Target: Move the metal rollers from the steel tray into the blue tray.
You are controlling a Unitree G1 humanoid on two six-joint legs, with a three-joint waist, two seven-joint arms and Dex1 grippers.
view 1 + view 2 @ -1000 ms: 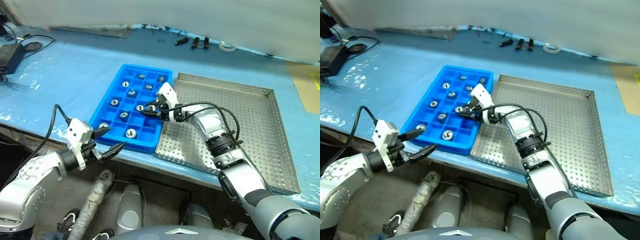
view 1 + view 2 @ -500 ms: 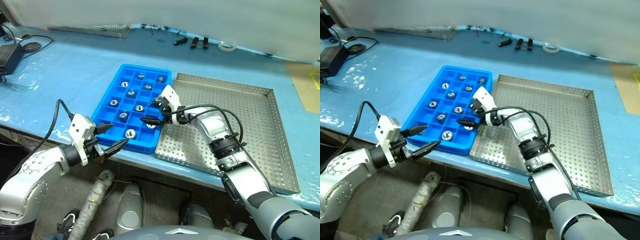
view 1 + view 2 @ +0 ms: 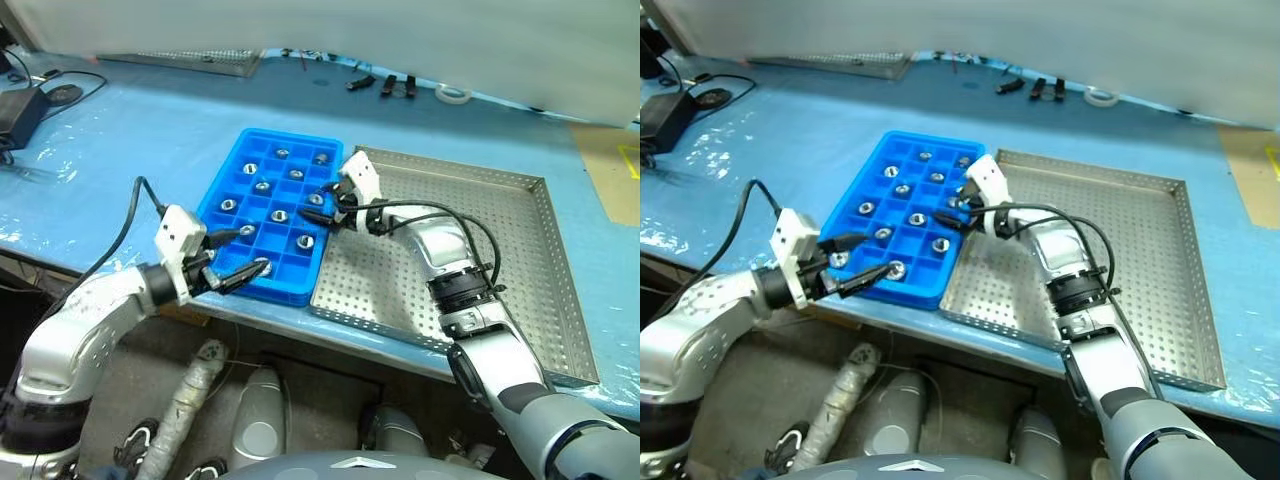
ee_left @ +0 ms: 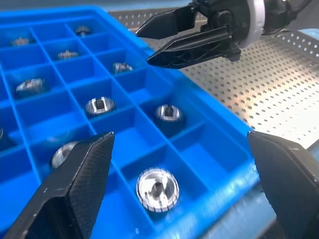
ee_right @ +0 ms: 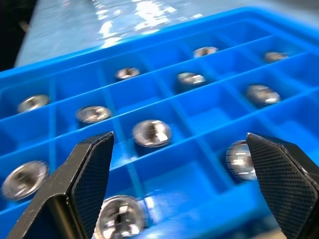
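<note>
The blue tray [image 3: 268, 216] lies on the blue-covered table [image 3: 130, 150], touching the near-left side of the steel tray [image 3: 480, 260], which sits to its right and looks bare of parts. The metal rollers [image 3: 303, 241] lie one to a compartment in the blue tray: about ten shiny rings spread over the grid, with one [image 4: 157, 187] in the near row close to the tray's front edge. The right gripper [image 3: 330, 207] hovers over the blue tray's right edge, where it meets the steel tray, its two black fingers [image 4: 184, 37] spread apart and grasping nothing. The left gripper [image 3: 240, 255] sits low over the near-left corner of the blue tray, fingers [image 4: 79, 184] released wide and empty, with the near-row roller lying between them in its wrist view. On the far side of the table lie a few small dark tools [image 3: 385, 84] and a roll of tape [image 3: 452, 94]; a black box with cables [image 3: 25, 105] sits at the far left
</note>
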